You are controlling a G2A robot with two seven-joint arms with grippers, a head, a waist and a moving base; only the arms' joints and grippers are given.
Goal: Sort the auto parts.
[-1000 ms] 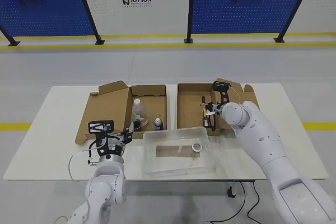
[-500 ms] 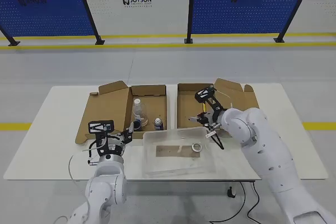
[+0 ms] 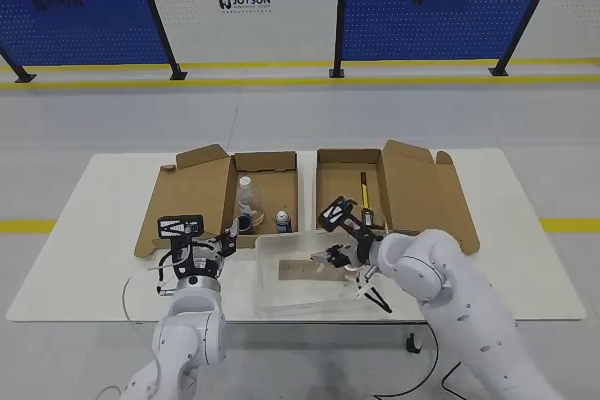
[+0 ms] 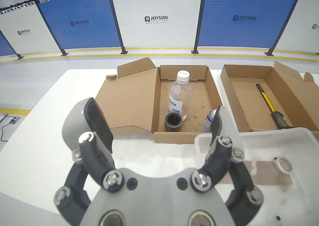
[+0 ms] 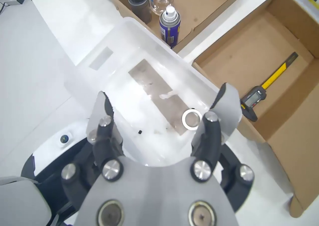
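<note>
Right gripper released, jaws spread wide above a translucent rectangular plastic tub containing a smooth silver metal ring. Left gripper likewise released, its coarse black pads bare.

White rounded arms; left pincer grey, black-linked, silver-screwed.

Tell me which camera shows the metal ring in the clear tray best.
The right wrist view: the metal ring lies flat in the clear tray, outline and hole seen from above. The left wrist view shows it small and oblique. In the top view the right gripper hangs over it.
</note>
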